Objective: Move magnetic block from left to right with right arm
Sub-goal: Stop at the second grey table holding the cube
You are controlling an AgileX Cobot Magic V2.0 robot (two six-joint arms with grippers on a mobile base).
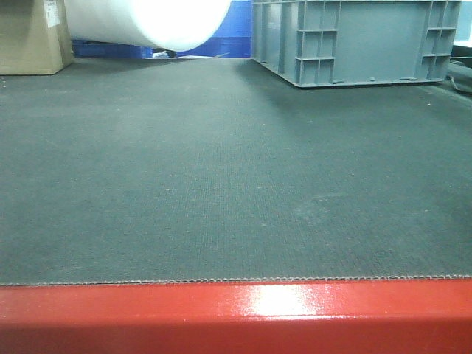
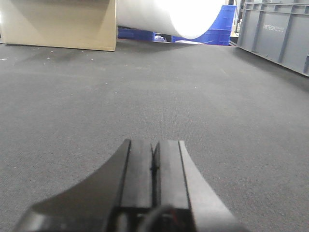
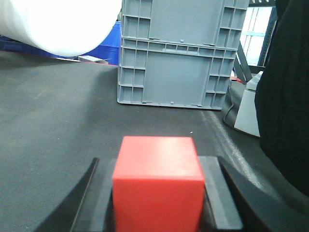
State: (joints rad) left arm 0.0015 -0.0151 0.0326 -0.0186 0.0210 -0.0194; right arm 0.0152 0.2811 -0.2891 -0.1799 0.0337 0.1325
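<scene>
1. The magnetic block [image 3: 157, 181] is pinched from both sides by the jaws of the right gripper [image 3: 158, 169]. Its red top and near face fill the 6 o'clock part of the right wrist view. Squeezing two opposite flat faces suits a sharp-edged cube, since it cannot roll or twist out.
2. The block's underside is hidden, so I cannot tell whether it rests on the mat [image 3: 58, 111] or hangs above it.
3. The grey crate [image 3: 178, 53] stands at 12 o'clock from the block, well apart, and the white roll [image 3: 58, 24] lies at 10 o'clock. In the front view the same crate sits at 1 o'clock, far back on the right. I therefore judge that the right gripper is over the right part of the table.
4. The front view, looking over the red table edge [image 1: 236, 310], shows neither arm nor the block, so both lie outside its frame.
5. The left gripper [image 2: 154, 147] has its jaws pressed together on nothing. It is well above the mat, with the cardboard box [image 2: 63, 24] at 11 o'clock. It looks parked out of the way, as the task belongs to the right arm.
6. The carry seems well along. What remains, I judge, is setting the block flat on the mat short of the crate, then spreading the jaws evenly so neither side drags it askew.
</scene>
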